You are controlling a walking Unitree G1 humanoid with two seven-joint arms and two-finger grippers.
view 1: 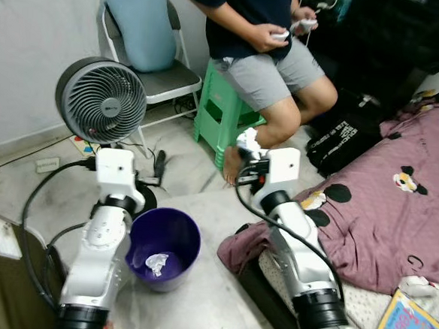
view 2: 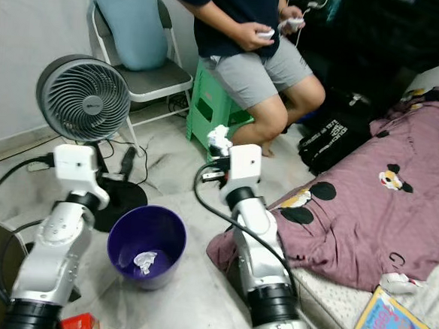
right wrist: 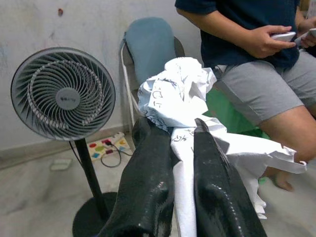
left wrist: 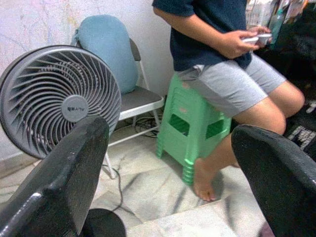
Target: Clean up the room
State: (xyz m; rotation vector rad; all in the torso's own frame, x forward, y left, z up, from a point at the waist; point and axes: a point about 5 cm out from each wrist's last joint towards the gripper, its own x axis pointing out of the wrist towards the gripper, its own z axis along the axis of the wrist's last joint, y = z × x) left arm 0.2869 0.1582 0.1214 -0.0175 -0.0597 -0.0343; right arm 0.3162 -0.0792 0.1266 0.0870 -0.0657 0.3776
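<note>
Crumpled paper clamped in right gripper; left gripper spread apart.

Person's head beyond frame edge

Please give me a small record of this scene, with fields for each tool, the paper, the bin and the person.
right tool: shut on crumpled paper, raised in front of the robot
left tool: open, holding nothing, facing the fan
purple bin: on the floor between the arms, one paper ball inside
person: seated on the green stool, holding a device
</note>
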